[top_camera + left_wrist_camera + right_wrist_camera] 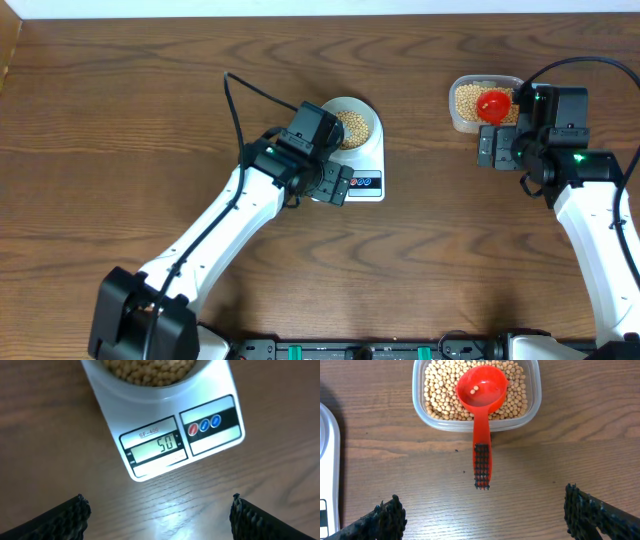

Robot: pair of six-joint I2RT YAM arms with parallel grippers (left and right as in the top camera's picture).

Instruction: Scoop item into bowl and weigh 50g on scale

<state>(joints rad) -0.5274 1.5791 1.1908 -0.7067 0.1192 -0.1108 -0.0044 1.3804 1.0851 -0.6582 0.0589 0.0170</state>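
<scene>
Dark wood bench (120, 150) under two arms: the left end effector (160, 515) hovers with fingers spread wide and empty at 6 o'clock of the scale (165, 425), whose display (157, 445) reads 50. On the scale sits the bowl (165, 390), filled with beans (150, 370). The right end effector (485, 515), likewise spread and empty, hangs at 6 o'clock of a red scoop (481, 390). The scoop rests in a clear tub (418, 410) of beans, handle toward 6 o'clock, at the bench's 2 o'clock.
</scene>
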